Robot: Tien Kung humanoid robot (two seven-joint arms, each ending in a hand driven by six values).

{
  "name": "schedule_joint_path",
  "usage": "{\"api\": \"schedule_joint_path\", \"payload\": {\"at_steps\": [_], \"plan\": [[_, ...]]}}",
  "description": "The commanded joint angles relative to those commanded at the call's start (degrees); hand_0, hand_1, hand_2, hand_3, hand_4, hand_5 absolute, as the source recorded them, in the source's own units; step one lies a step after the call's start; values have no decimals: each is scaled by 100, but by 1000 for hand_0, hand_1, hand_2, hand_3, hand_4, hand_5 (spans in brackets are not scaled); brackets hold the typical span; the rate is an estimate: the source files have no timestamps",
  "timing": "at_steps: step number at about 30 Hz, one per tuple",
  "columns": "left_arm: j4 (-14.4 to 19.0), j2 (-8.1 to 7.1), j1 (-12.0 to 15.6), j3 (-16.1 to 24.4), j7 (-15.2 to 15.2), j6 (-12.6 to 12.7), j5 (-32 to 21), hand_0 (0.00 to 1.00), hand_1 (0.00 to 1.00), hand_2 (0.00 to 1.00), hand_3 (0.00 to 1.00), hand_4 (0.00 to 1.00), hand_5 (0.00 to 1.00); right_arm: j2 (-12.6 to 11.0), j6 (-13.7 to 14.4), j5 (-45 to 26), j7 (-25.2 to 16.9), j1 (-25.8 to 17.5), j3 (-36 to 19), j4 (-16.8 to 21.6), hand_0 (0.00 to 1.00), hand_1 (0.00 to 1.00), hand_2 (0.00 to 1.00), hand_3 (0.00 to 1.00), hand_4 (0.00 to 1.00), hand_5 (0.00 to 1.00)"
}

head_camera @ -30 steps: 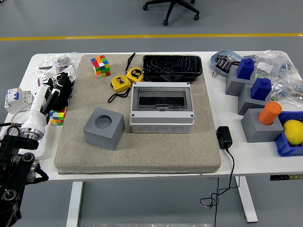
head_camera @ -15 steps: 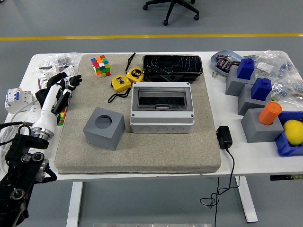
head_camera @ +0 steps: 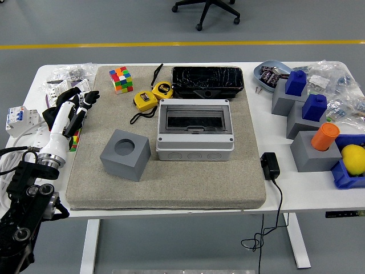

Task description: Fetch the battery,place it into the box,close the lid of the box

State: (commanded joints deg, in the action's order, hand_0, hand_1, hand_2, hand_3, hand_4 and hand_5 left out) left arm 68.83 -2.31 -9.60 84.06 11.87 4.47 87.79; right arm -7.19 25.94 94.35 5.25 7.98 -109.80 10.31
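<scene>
Robot hand (head_camera: 77, 105) steady — grey box (head_camera: 195, 129), lid closed

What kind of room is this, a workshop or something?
Probably a robotics lab or test area: a white table crowded with practice props like a grey box, tape measures and a puzzle cube, plus an office chair on a yellow-lined floor.

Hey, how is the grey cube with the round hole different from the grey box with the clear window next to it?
The grey cube is smaller and sits turned at an angle on the mat; the grey box is wider and lies square to it. The cube's top has a round hole; the box's top has a shut dark see-through lid. The cube lies left of the box, apart from it. Both are grey and rest on the mat.
</scene>
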Motion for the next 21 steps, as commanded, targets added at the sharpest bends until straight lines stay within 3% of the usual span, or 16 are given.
{"api": "schedule_joint_path", "payload": {"at_steps": [1,6,7,12,13,18,19,21], "plan": [[-4,-2,-1,-2,-1,3,12,802,803,768,737,998,998,-21,-261,-164,66,-7,-102,0,2,29,159,131,694,424],[-1,-9,17,-36,-7,3,13,802,803,768,737,998,998,-28,-1221,-378,231,-29,-353,0,2,29,159,131,694,424],[3,-12,19,-47,-11,1,9,800,803,768,736,998,998,-19,-1315,-351,243,-34,-405,0,759,712,759,785,998,942],[1,-25,17,-73,-22,-3,2,800,803,768,736,998,998,10,-1403,-69,276,-50,-678,0,759,712,759,785,998,942],[0,-30,17,-75,-22,-3,0,796,801,768,736,998,998,12,-1419,-10,286,-52,-737,0,998,922,900,913,998,998],[-6,-27,9,-85,-22,-7,1,796,801,768,736,998,998,5,-1566,-33,406,-53,-954,0,998,922,900,913,998,998],[-8,-25,7,-92,-21,-9,1,792,801,767,734,998,998,9,-1592,-68,415,-59,-1041,0,998,998,998,998,998,998],[-14,-22,11,-104,-18,-14,-10,792,801,767,734,998,998,19,-1651,-142,443,-72,-1246,0,998,998,998,998,998,998]]}}
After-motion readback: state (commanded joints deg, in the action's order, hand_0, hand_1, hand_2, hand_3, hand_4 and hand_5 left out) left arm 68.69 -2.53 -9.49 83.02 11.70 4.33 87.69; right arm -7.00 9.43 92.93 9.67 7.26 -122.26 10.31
